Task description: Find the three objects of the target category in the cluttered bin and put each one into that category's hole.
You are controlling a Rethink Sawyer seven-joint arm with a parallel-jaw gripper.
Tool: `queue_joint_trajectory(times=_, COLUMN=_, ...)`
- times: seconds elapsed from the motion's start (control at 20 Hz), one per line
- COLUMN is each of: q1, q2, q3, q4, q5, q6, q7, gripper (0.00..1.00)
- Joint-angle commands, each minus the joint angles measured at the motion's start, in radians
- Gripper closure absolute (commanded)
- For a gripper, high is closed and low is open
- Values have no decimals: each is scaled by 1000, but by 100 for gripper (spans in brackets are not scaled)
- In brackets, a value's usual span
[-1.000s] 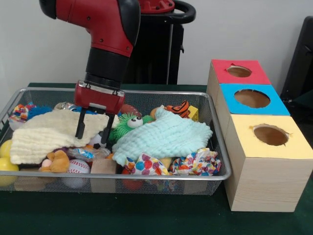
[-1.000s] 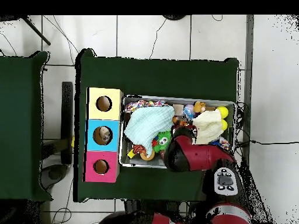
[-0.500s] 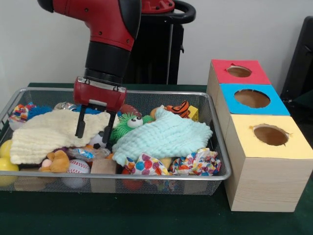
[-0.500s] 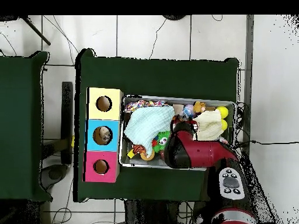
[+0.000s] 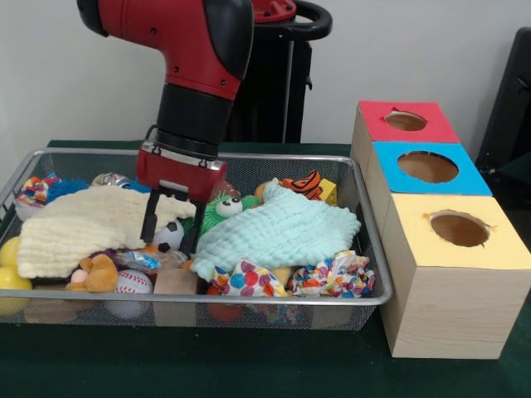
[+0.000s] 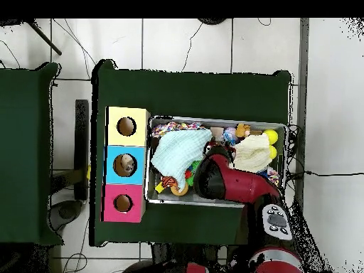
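Observation:
The bin (image 5: 249,298) is a silver wire-mesh basket full of toys and cloths; it also shows in the overhead view (image 6: 213,119). My gripper (image 5: 171,235) hangs from the red arm into the bin's middle, open, with its fingertips on either side of a small black-and-white soccer ball (image 5: 169,235). A cream cloth (image 5: 83,225) lies to its left and a mint cloth (image 5: 278,228) to its right. A green furry toy with eyes (image 5: 222,207) sits just behind the right finger. In the overhead view the arm (image 6: 220,181) hides the gripper.
Three wooden boxes with holes stand right of the bin: red (image 5: 406,122), blue (image 5: 427,168), yellow (image 5: 458,230). A baseball (image 5: 131,283), yellow balls (image 5: 10,251), a tiger toy (image 5: 305,184) and spotted wraps (image 5: 245,278) lie in the bin.
The gripper has moved to the right in the front view, off the cream cloth, and stayed at about the same height around the soccer ball. It stays open.

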Motion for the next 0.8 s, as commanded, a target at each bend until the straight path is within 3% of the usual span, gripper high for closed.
queue_joint_trajectory(times=0.05, q1=5, q2=56, q3=14, q4=143, q5=186, q6=-61, q7=372, gripper=0)
queue_joint_trajectory(times=0.55, q1=-40, q2=57, q3=-1, q4=128, q5=229, q6=-95, q7=348, gripper=0)
queue_joint_trajectory(times=0.8, q1=-14, q2=87, q3=-30, q4=92, q5=282, q6=-107, q7=357, gripper=0)
